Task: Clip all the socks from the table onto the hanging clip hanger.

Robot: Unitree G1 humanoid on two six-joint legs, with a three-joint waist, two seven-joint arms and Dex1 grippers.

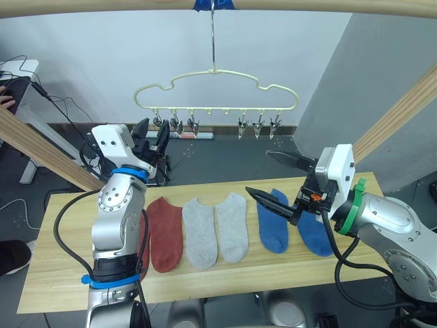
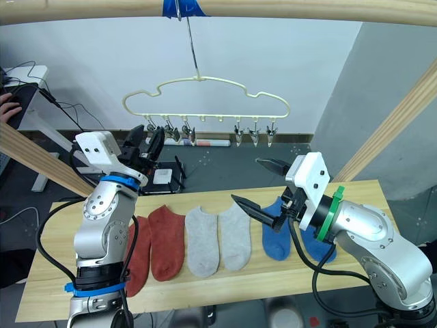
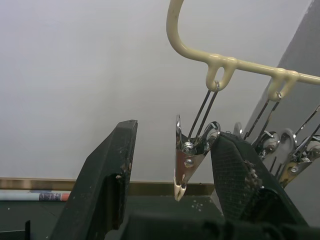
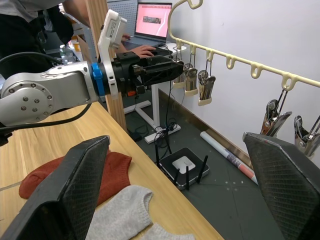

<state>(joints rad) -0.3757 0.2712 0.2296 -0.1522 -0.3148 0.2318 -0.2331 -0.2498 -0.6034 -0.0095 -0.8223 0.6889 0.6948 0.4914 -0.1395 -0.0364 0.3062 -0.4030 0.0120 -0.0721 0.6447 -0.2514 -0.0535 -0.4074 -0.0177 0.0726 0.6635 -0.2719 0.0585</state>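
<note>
A cream clip hanger (image 1: 215,89) hangs from the top pole, with metal clips in a left group (image 1: 176,124) and a right group (image 1: 258,126). My left gripper (image 1: 151,133) is raised at the leftmost clip (image 3: 187,160), open, with the clip showing between its fingers (image 3: 107,175). Whether it touches the clip I cannot tell. Six socks lie in a row on the table (image 1: 61,273): two rust-red (image 1: 166,234), one partly behind my left arm, two grey (image 1: 200,232), and two blue (image 1: 273,229). My right gripper (image 1: 259,172) hovers open and empty above the blue socks.
Slanted wooden poles (image 1: 41,154) (image 1: 399,113) flank the table, under the top pole (image 1: 307,5). A person works at a laptop (image 4: 150,20) on a desk at the far left. A small router (image 4: 182,165) sits on the floor behind the table.
</note>
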